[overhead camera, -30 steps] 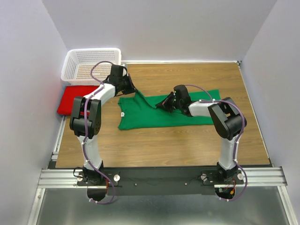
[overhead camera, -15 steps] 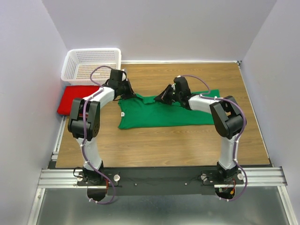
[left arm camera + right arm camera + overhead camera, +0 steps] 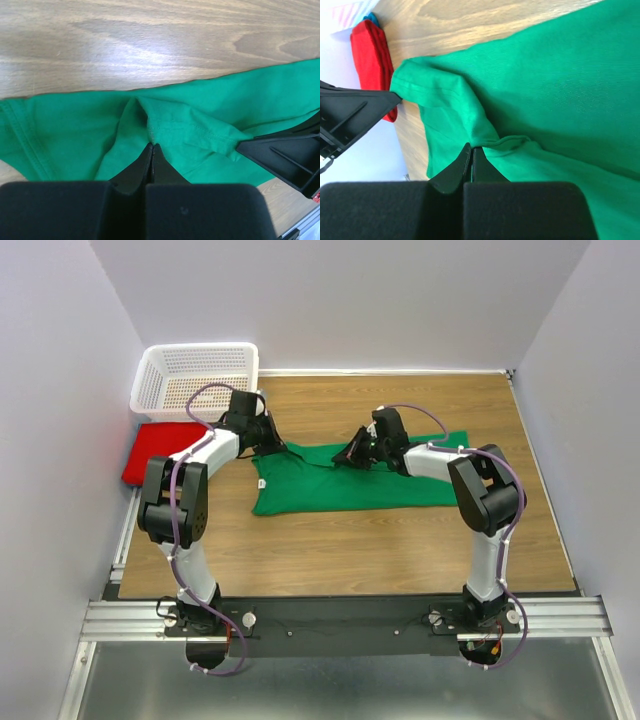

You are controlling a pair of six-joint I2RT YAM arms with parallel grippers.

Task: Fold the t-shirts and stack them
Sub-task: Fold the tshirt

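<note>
While the green t-shirt (image 3: 350, 488) lies spread flat across the middle of the wooden counter (image 3: 400, 550) in the overhead view, both arms reach in to its far edge. The left tool (image 3: 272, 443) sits at the shirt's far left corner. The right tool (image 3: 350, 454) sits near the middle of that same edge, close to the left one but apart from it. From this height the fingers are too small to read. A red t-shirt (image 3: 150, 450) lies folded at the counter's left side, just in front of a white perforated basket (image 3: 195, 380) and well apart from the green one.

Seen from the left wrist, the left tool (image 3: 151, 148) has its two black fingers pressed together, with a raised fold of the green t-shirt (image 3: 75, 135) pinched at their tips beside a stitched hem. The cloth puckers up toward the grip, and bare counter (image 3: 150, 45) shows beyond it. Part of the right tool (image 3: 285, 155) shows at the right edge, over the same shirt.

Seen from the right wrist, the right tool (image 3: 471, 150) is likewise closed, clamped on a ridge of the green t-shirt (image 3: 560, 90) that wrinkles toward its tips. The left tool (image 3: 350, 120) meets the shirt's corner at the left, and the red t-shirt (image 3: 370, 55) lies beyond it.
</note>
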